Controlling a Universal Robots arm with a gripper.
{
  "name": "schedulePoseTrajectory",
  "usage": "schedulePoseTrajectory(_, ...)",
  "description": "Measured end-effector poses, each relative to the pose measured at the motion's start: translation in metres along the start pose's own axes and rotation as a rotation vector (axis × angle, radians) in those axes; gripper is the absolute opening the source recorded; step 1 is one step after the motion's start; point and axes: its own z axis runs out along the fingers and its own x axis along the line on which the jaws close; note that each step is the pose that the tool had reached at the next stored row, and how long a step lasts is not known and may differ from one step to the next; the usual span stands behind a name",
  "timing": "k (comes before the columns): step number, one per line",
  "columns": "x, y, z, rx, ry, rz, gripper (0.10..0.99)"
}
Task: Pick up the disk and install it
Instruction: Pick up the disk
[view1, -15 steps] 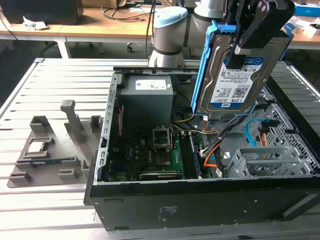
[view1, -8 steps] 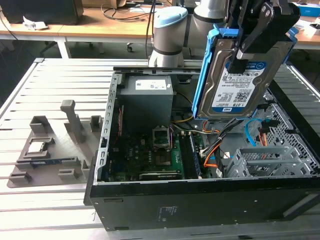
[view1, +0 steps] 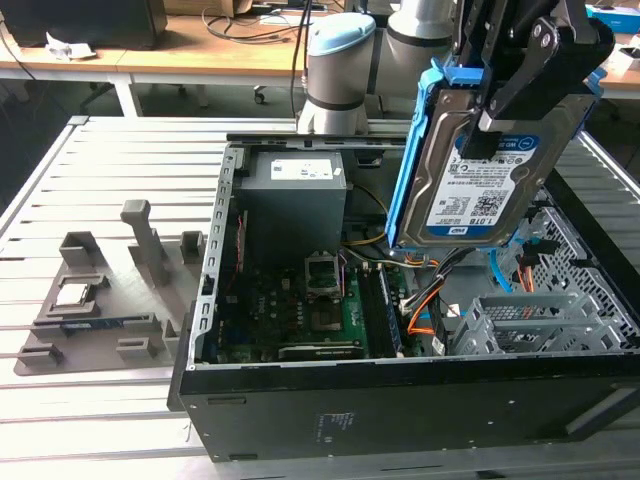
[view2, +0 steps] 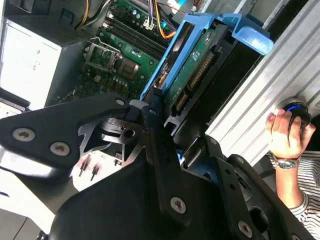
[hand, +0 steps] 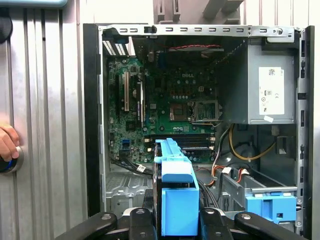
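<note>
**Disk in pincer, above the open case**

The pincer (view1: 497, 118) is clamped on the disk (view1: 478, 165). One black finger (view1: 505, 95) lies across the labelled face, the other is behind it. The disk hangs on edge, slightly tilted, label toward the exterior camera, blue carrier round its rim. It is above the case (view1: 400, 400), over the end that holds the cage (view1: 530, 325). I see no contact with the case.

The case lies on its side on the bench (view1: 110, 170), open side up. Inside:
- The power supply (view1: 292, 195) is in one end of the case, with the arm base (view1: 338, 60) just outside that end.
- The motherboard (view1: 300, 310) covers the case floor beside the power supply.
- The cage is in the corner of the case's other end, with orange and black cables between it and the motherboard.

In the first wrist view the disk (hand: 176, 200) is edge-on between the two fingers, with the case interior beyond it. A blue latch (hand: 272, 207) sits across the case from the cage. In the second wrist view the disk's green circuit-board side (view2: 197, 67) faces the camera, with the motherboard beyond.

Outside the case:
- A grey fixture (view1: 100, 300) is on the bench, just beside the case wall on the motherboard side.
- A hand (view2: 286, 131) rests on a round knob (view2: 295, 107) with a blue ring, on the bench near its edge and well apart from the case.
</note>
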Motion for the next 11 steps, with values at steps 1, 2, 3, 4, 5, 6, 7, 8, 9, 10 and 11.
schedulePoseTrajectory(1,0.0019,0.0,0.0002,0.0,0.0,0.0,0.365)
schedulePoseTrajectory(2,0.0035,0.0,0.0003,0.0,0.0,0.0,0.365)
schedulePoseTrajectory(3,0.0049,-0.0001,0.0004,0.0,0.0,0.0,0.365)
schedulePoseTrajectory(4,0.0073,-0.0001,0.0005,0.0,0.0001,0.0,0.365)
schedulePoseTrajectory(5,0.0104,-0.0001,0.0007,0.0,0.0001,0.0,0.365)
schedulePoseTrajectory(6,0.0141,-0.0001,0.0008,0.0,0.0001,0.0,0.365)
schedulePoseTrajectory(7,0.0175,-0.0001,0.001,0.0,0.0,0.0,0.365)
schedulePoseTrajectory(8,0.0212,-0.0001,0.0011,0.0,0.0,0.0,0.365)
schedulePoseTrajectory(9,0.0253,-0.0001,0.0012,0.0,0.0001,0.0,0.365)
schedulePoseTrajectory(10,0.0288,-0.0002,0.0014,0.0,0.0,0.0,0.365)
schedulePoseTrajectory(11,0.0309,-0.0002,0.0015,0.0,0.0,0.0,0.365)
